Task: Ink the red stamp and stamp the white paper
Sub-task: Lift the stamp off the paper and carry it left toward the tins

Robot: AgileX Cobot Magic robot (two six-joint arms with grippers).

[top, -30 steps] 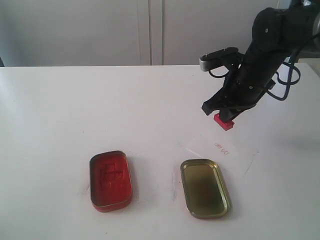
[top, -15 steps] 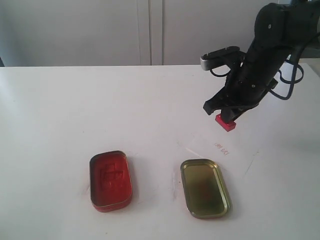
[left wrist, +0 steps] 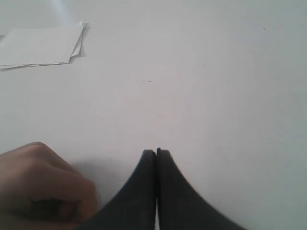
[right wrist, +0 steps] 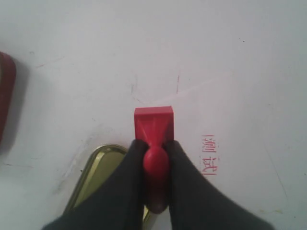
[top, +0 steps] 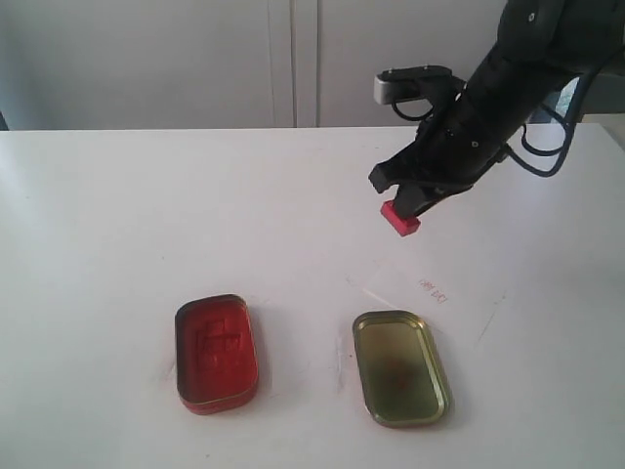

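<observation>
Stamp point(top: 400, 219): you see it held in the air near the paper point(top: 469, 281).
Right claw point(right wrist: 156, 148): grips the stamp.
Left claw point(left wrist: 156, 154): closed, tips touching.

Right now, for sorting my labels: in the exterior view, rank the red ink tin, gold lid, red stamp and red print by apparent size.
1. red ink tin and gold lid: about alike, not ranked.
2. red stamp, held in the air, so its lead over the print is unsure.
3. red print.
</observation>
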